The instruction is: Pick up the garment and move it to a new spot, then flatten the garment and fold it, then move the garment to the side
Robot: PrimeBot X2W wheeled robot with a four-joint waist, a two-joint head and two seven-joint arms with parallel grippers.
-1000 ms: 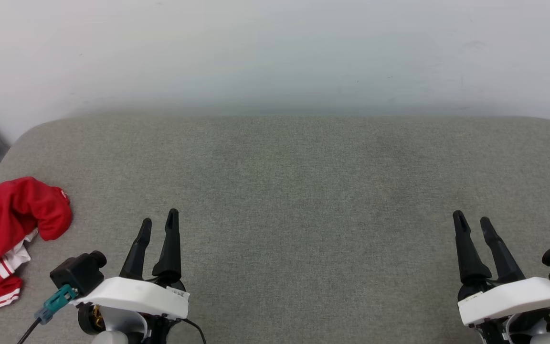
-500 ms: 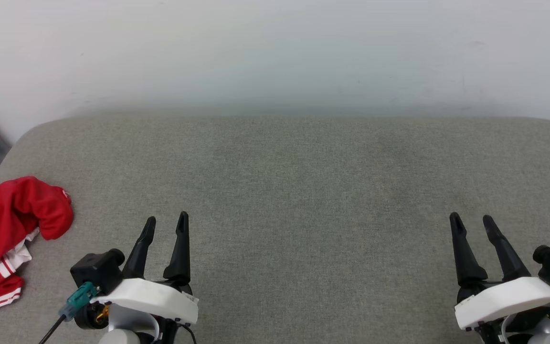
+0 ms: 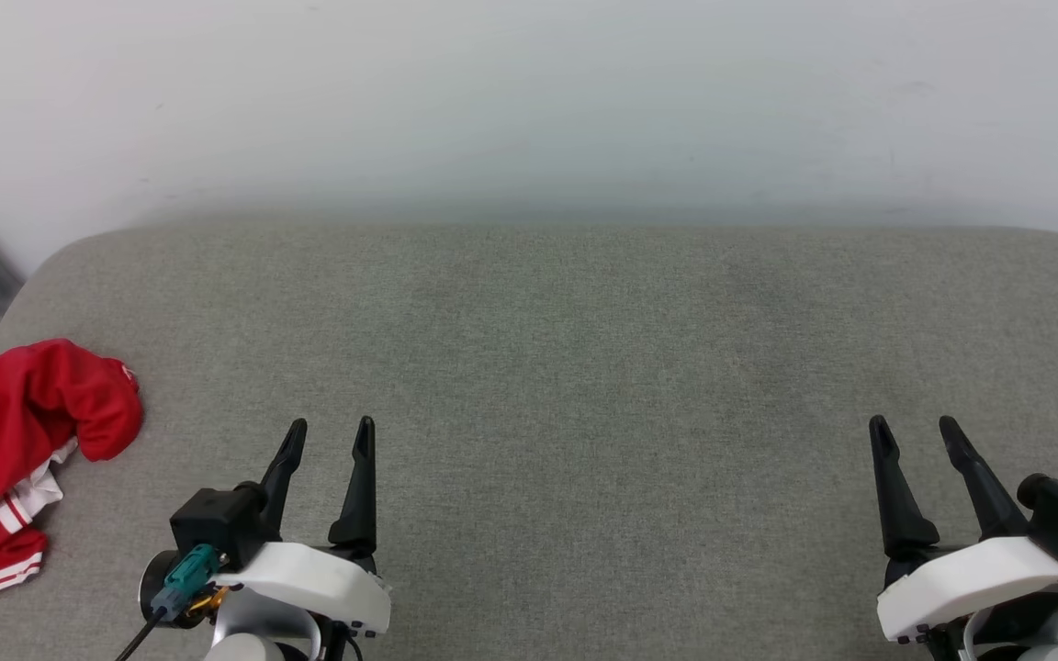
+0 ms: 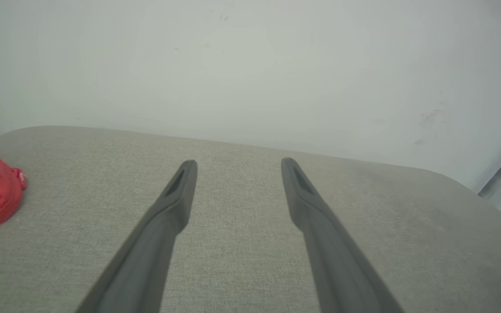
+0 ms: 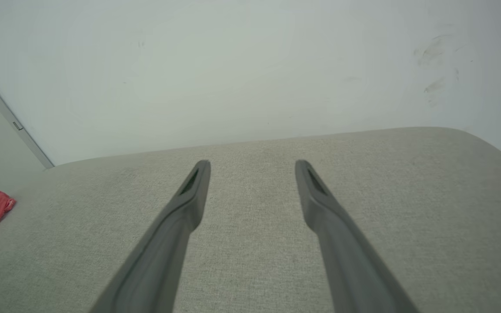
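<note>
The garment [image 3: 10,450] lies crumpled at the left edge of the grey padded surface [image 3: 584,349], red with white striped trim showing. The left gripper [image 3: 332,427] hovers at the near left, apart from the garment, its fingers spread and empty. The right gripper [image 3: 912,425] hovers at the near right, likewise spread, grasping nothing.

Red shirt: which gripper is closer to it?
The left gripper: the shirt lies just off to its left, while the right gripper is far off on the other side.

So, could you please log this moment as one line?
garment: crumpled, far left, untouched | left gripper: open, empty | right gripper: open, empty
</note>
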